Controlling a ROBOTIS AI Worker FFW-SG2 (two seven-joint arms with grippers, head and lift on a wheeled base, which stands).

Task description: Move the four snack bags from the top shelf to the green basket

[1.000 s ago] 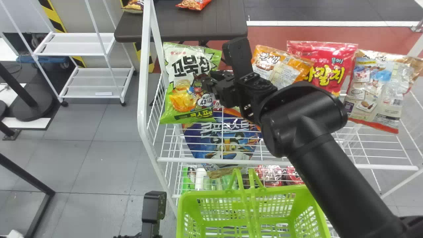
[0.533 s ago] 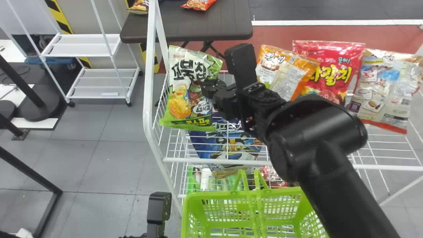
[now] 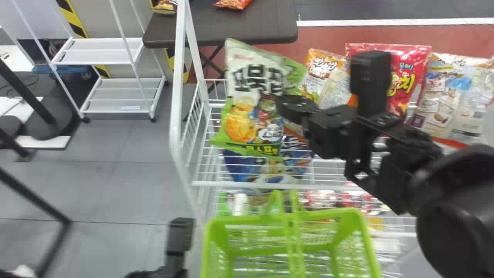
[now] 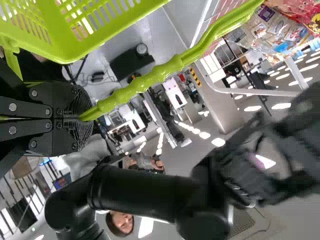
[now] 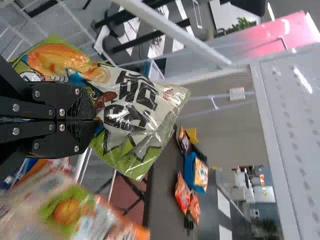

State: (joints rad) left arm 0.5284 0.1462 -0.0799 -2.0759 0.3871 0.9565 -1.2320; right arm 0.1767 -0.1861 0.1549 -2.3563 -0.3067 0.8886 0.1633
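While clamping the green snack bag sideways-on in the right gripper, holds it upright near the left edge of the top shelf, presumably for clearance. Before the front edge, grips the handle of the green basket with the left gripper, likely for steadiness.

White metal shelf rail crosses my low path to lime-green plastic basket; paired green plastic handles split its mouth, room either side.
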